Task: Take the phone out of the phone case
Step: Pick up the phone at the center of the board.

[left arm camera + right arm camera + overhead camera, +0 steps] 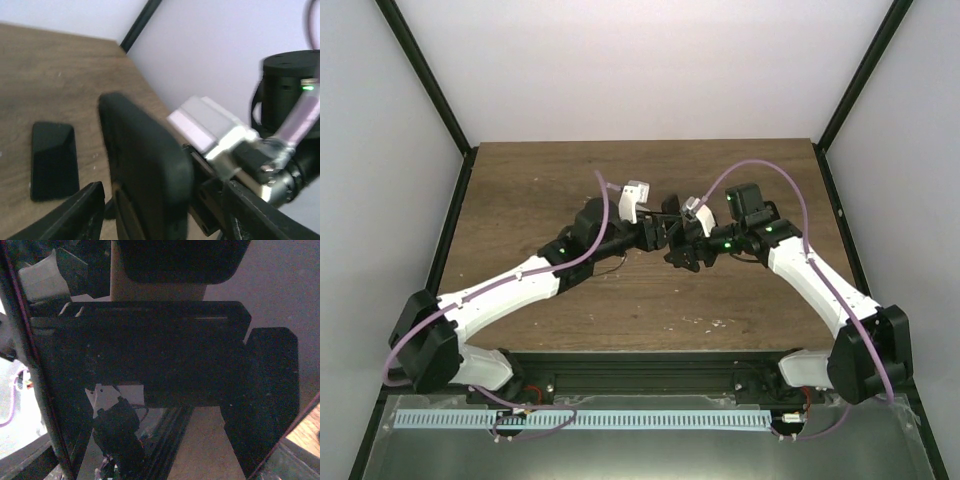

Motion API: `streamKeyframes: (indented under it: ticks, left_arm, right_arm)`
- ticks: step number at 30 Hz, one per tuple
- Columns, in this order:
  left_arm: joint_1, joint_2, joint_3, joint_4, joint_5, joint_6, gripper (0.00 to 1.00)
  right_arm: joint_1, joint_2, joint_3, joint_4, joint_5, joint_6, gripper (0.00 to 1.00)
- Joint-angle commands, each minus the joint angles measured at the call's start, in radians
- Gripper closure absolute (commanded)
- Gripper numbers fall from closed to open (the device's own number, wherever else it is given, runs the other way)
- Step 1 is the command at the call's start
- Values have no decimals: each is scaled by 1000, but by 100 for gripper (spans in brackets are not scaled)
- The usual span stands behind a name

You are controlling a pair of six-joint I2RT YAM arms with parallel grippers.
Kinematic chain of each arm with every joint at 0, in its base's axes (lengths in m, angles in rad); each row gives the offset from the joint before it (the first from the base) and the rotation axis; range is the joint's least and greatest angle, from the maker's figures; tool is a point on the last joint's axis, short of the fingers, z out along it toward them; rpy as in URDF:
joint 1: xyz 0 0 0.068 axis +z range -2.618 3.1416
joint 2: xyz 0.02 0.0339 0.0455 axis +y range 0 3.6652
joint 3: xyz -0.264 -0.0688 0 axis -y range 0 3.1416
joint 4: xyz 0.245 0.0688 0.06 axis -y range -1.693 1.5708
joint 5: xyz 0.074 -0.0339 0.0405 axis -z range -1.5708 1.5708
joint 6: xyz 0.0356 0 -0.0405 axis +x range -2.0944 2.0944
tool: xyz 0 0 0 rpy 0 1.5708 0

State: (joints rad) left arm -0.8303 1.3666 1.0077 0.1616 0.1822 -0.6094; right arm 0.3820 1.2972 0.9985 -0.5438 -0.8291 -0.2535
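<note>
The black phone (52, 160) lies flat on the table, screen dark, out of its case. The black phone case (145, 170) is held upright and edge-on above the table, where both arms meet in the top view (672, 238). My right gripper (150, 365) is shut on the case (150, 350), which spans between its two fingers. My left gripper (165, 205) is open, with one finger on each side of the case and a narrow gap showing at the left finger (75, 210). In the top view my left gripper (656, 232) and right gripper (680, 248) almost touch.
The wooden table (540, 190) sits inside a black frame with white walls. The right arm's wrist and its purple cable (295, 125) are close behind the case. The arm bases stand at the near edge (640, 385).
</note>
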Motion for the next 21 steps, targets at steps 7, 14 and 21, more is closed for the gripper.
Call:
streamKeyframes:
  ticks: [7, 14, 21]
  left_arm:
    - [-11, 93, 51, -40, -81, -98, 58]
    - [-11, 150, 85, -18, -59, -116, 79]
    - [-4, 139, 77, -10, -48, -97, 100]
  right_arm:
    - [12, -49, 0, 60, 134, 10, 52]
    - [59, -51, 12, 68, 308, 12, 52]
    - [61, -55, 6, 54, 304, 13, 33]
